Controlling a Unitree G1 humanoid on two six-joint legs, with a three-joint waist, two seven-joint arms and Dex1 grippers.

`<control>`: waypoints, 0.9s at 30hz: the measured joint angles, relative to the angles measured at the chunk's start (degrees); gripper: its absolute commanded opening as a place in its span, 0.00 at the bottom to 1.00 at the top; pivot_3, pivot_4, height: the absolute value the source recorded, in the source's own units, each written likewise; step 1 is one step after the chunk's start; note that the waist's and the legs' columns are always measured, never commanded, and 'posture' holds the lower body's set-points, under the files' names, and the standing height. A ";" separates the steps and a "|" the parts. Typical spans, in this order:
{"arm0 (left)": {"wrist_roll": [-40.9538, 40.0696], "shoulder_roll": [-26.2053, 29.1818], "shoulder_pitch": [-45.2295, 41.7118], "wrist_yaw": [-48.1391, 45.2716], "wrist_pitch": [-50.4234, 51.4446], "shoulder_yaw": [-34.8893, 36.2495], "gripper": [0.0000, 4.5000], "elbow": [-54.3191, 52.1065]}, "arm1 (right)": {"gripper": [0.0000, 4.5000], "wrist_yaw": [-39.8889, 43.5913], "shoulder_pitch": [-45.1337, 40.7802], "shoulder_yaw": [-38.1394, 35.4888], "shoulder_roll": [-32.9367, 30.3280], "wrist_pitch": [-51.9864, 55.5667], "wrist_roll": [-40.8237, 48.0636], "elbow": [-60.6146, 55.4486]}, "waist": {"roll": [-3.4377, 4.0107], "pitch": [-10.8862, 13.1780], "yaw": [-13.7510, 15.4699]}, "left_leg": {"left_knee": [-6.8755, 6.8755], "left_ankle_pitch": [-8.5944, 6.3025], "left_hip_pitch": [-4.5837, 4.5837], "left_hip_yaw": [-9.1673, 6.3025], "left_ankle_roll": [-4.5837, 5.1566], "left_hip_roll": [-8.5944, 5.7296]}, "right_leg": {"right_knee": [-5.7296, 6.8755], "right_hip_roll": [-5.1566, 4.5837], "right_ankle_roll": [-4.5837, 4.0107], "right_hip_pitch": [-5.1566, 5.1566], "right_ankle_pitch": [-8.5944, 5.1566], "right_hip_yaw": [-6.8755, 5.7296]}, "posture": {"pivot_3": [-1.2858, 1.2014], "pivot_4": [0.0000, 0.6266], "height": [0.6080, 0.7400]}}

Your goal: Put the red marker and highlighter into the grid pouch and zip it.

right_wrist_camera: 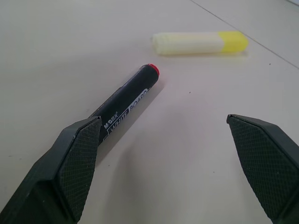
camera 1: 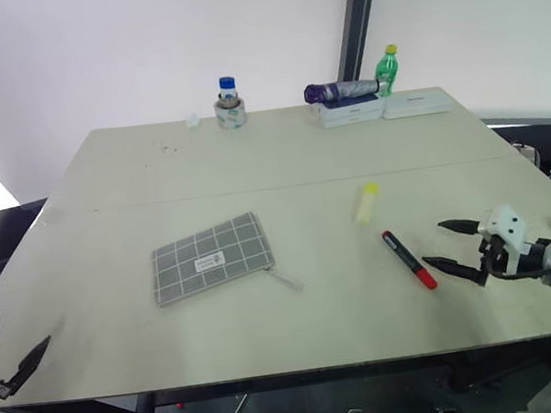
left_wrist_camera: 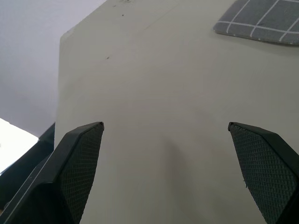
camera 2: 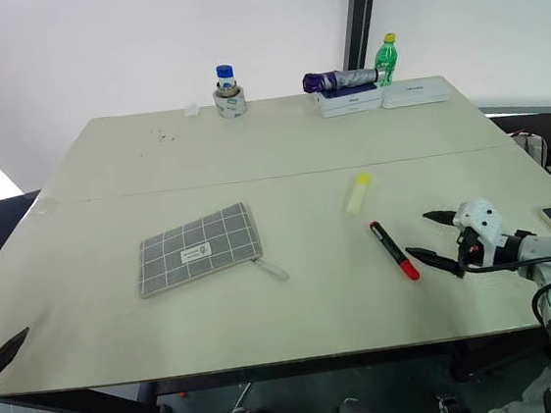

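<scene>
Right tool (camera 1: 462, 249) sits spread wide over the tabletop (camera 1: 251, 160) near its right edge, nothing between the fingers, aimed at the red marker (camera 1: 408, 259) just beside it; the wrist view puts the marker's black barrel right by one finger, so it reads as lining up for a pick. The marker lies flat on the near-right part of the tabletop, angled toward the front edge. The highlighter (camera 1: 366, 201) lies flat a bit farther back, near the marker but apart from it, yellow cap toward the far edge. Both pens are on the right tool's side, prob. why that arm goes first. The grid pouch (camera 1: 211, 258) lies flat left of centre, well apart from both pens, zipper side and pull (camera 1: 287, 280) toward them; can't tell from here whether the zipper is done up or undone. Left tool (camera 1: 4, 365) hangs at the front-left corner, also released and empty, facing the pouch from a distance, likely waiting to steady it or hold the mouth. Neither pen is in yet. At the far edge: a small jar on a tape roll (camera 1: 230, 108), a green bottle (camera 1: 388, 66), white boxes (camera 1: 379, 107), all clear of the work.
</scene>
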 measured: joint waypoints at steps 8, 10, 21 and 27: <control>7.29 0.44 -1.48 2.01 -10.33 -2.07 1.00 2.44 | 0.99 0.52 -1.10 0.08 0.02 -1.11 -1.09 2.32 | 0.00 0.00 -0.03 | 0.00 0.00 0.00 0.01 0.00 0.00 | 0.00 -0.02 -0.02 -0.01 0.01 0.00 | 0.52 0.24 1.00; 7.59 0.44 -2.18 1.99 -11.85 -2.55 1.00 2.88 | 0.99 0.66 -1.40 0.08 0.02 -1.26 -1.13 2.36 | 0.00 0.00 -0.05 | -0.01 0.00 0.00 0.01 0.00 0.01 | 0.00 -0.02 -0.02 -0.02 0.01 0.00 | 0.52 0.24 1.00; 5.43 -0.27 0.05 0.15 -11.70 -4.43 1.00 0.87 | 0.99 1.30 -3.82 0.99 0.46 -3.00 -1.75 5.66 | 0.00 0.00 -0.14 | -0.02 0.00 0.00 0.05 0.01 0.01 | 0.00 -0.03 -0.01 -0.04 0.02 -0.01 | 0.52 0.24 1.00; 4.74 -0.96 1.19 1.05 -11.66 -4.38 1.00 0.33 | 0.99 1.27 -3.76 0.94 -0.71 -4.36 -2.13 8.80 | 0.00 0.00 0.04 | 0.00 0.00 0.00 0.05 0.00 0.01 | 0.00 -0.04 -0.03 -0.04 0.01 -0.01 | 0.52 0.24 1.00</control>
